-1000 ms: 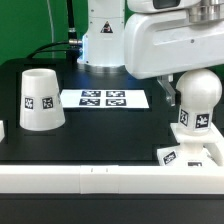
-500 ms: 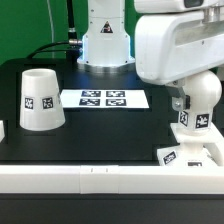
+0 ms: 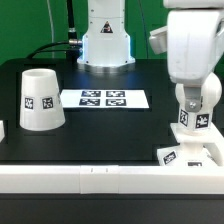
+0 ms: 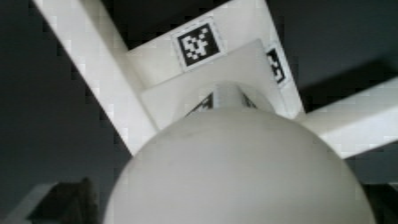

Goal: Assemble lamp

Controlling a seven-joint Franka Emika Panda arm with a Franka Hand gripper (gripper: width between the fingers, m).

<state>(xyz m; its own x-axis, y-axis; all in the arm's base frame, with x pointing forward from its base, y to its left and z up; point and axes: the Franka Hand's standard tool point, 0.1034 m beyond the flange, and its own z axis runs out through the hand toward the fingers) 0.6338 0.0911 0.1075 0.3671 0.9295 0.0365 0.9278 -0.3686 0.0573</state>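
Note:
The round-headed bulb (image 3: 199, 104) stands upright on the flat square base (image 3: 190, 153) at the exterior view's right front. My gripper (image 3: 196, 88) hangs straight above the bulb with its hand hiding the top of the head. In the wrist view the bulb head (image 4: 222, 165) fills the space between my fingers, and a dark finger (image 4: 50, 205) stands apart from it, so the gripper looks open. The base (image 4: 214, 60) with its tags shows beyond the bulb. The cup-like shade (image 3: 40, 98) stands mouth down at the exterior view's left, far from the gripper.
The marker board (image 3: 103, 98) lies flat at the middle back of the black table. A white rail (image 3: 90, 178) runs along the front edge. The arm's white pedestal (image 3: 105, 40) stands behind the board.
The arm still stands directly over the bulb. The bulb, base and shade have not moved.

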